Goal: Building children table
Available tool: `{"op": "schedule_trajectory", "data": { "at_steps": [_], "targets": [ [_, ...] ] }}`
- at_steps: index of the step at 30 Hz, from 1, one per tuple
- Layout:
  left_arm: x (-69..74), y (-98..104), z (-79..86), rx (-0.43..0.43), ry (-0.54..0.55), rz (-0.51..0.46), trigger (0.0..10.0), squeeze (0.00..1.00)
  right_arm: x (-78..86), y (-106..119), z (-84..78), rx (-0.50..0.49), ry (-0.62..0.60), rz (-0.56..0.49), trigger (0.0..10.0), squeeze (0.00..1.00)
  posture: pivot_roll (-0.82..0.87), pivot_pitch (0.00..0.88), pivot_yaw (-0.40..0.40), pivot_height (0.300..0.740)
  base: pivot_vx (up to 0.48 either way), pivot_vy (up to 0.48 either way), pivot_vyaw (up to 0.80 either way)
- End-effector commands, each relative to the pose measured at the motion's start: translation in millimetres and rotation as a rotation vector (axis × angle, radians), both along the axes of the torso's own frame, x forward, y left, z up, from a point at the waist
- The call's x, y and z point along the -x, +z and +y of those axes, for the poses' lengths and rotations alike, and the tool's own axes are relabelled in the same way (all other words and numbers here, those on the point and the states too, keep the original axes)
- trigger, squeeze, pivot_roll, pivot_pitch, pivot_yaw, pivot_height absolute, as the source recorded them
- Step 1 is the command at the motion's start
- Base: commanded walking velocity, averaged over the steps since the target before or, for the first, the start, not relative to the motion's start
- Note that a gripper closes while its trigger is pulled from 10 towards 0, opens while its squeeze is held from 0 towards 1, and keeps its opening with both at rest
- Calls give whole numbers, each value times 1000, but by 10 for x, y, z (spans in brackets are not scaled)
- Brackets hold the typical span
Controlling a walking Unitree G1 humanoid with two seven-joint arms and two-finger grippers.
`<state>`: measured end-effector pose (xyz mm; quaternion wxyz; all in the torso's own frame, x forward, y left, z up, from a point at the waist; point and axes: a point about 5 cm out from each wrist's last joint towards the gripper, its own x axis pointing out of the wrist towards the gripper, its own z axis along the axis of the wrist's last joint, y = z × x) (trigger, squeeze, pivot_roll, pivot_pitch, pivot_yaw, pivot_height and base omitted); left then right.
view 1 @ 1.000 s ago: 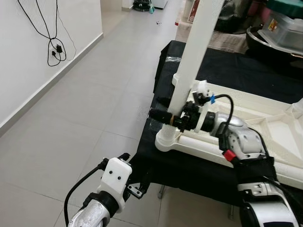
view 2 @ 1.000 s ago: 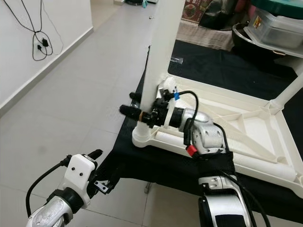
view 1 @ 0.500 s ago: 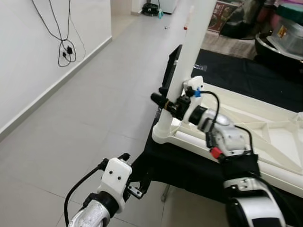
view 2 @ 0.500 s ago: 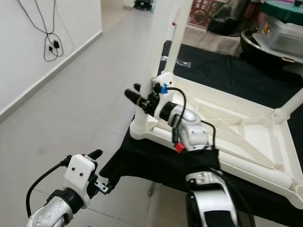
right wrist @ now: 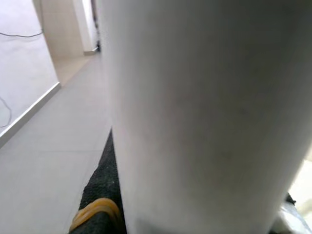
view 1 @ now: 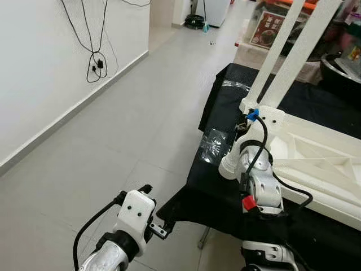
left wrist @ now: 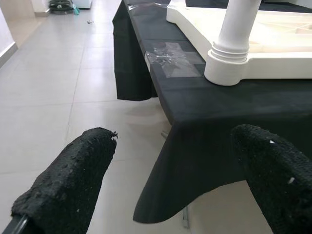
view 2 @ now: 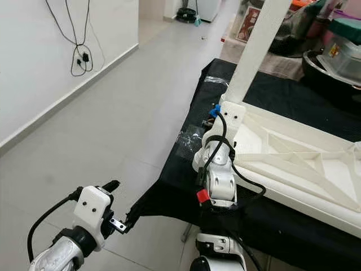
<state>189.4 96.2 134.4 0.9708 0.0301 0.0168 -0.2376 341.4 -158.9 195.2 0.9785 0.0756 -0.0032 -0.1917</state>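
The children's table [view 2: 293, 152] lies upside down on the black-draped bench [view 2: 186, 186] at right of frame, right gripper [view 1: 243, 121] clenched on its near-corner leg [view 2: 251, 53], apparently seating it; next, press it home, left gripper [left wrist: 161, 190] released, low.

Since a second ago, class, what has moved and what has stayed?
The camera has swung, shifting the whole view. The right forearm, earlier reaching sideways, now points away from the robot; the right gripper stays at the white leg's base. The left gripper stays open, low beside the black cloth.
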Motion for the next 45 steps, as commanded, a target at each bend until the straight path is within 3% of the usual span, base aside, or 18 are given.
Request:
{"op": "schedule_trajectory", "data": {
  "at_steps": [1, 2, 3, 5, 6, 13, 14, 23, 25, 28, 31, 32, 33, 34, 38, 43, 44, 45],
  "targets": [
    [7, -34, -14, 3, -1, 14, 10000, 0, 26, -189, -7, -22, -25, 71, 10000, 0, 123, 76, -129, 740, 0, 0, 0],
    [7, -34, -14, 3, -1, 14, 10000, 0, 26, -189, -7, -22, -25, 71, 10000, 0, 123, 76, -129, 740, 0, 0, 0],
    [3, -36, -16, 4, -2, 14, 10000, 0, 2, -135, 49, -32, 31, 26, 10000, 1000, 121, 74, -130, 740, 0, 0, 0],
    [3, -36, -16, 4, -2, 14, 10000, 0, 2, -135, 49, -32, 31, 26, 10000, 1000, 121, 74, -130, 740, 0, 0, 0],
    [1, -20, -23, 4, -7, -1, 10000, 0, -53, 33, 70, -23, 111, -89, 10000, 0, 117, 72, -130, 740, 0, 0, 0],
    [14, 19, -44, 5, -22, -36, 10000, 0, -102, 160, -13, 2, 195, -156, 10000, 0, 113, 69, -130, 740, 0, 0, 0],
    [23, 67, -58, -1, -35, -79, 10000, 0, -170, 142, 5, -46, 525, -160, 10000, 0, 113, 64, -132, 740, 0, 0, 0],
    [43, 213, -114, 7, -57, -172, 10000, 0, -72, -11, 22, 7, 1072, -41, 10000, 0, 117, 72, -142, 740, 0, 0, 0],
    [48, 288, -149, 20, -52, -203, 10000, 0, 46, -75, 82, 76, 1345, 26, 10000, 0, 120, 72, -149, 740, 0, 0, 0],
    [42, 329, -163, 18, -50, -226, 10000, 0, 101, -82, 143, 116, 1523, 56, 10000, 0, 121, 75, -152, 740, 0, 0, 0],
    [32, 349, -159, 18, -46, -240, 10000, 0, 62, -57, 182, 124, 1568, 49, 10000, 0, 118, 77, -154, 740, 0, 0, 0],
    [24, 362, -158, 20, -44, -247, 10000, 0, 26, -39, 214, 135, 1559, 20, 1608, 0, 118, 77, -154, 740, 0, 0, 0],
    [20, 371, -157, 21, -43, -252, 10000, 0, 4, -27, 235, 142, 1550, -2, 1608, 0, 118, 77, -154, 740, 0, 0, 0],
    [17, 380, -161, 21, -41, -258, 10000, 0, -34, -15, 252, 145, 1503, -32, 0, 0, 117, 78, -154, 740, 0, 0, 0],
    [17, 385, -164, 21, -40, -261, 10000, 0, -55, -9, 260, 145, 1469, -51, 0, 0, 119, 76, -155, 740, 0, 0, 0],
    [12, 378, -149, 16, -29, -260, 10000, 0, -233, -49, 147, 95, 1079, -29, 0, 0, 116, 72, -153, 740, 0, 0, 0],
    [11, 367, -142, 13, -26, -257, 10000, 0, -271, -91, 64, 86, 896, 0, 0, 0, 112, 69, -151, 740, 0, 0, 0],
    [11, 367, -142, 13, -26, -257, 10000, 0, -271, -91, 64, 86, 896, 0, 0, 0, 112, 69, -151, 740, 0, 0, 0]
  ]
}}
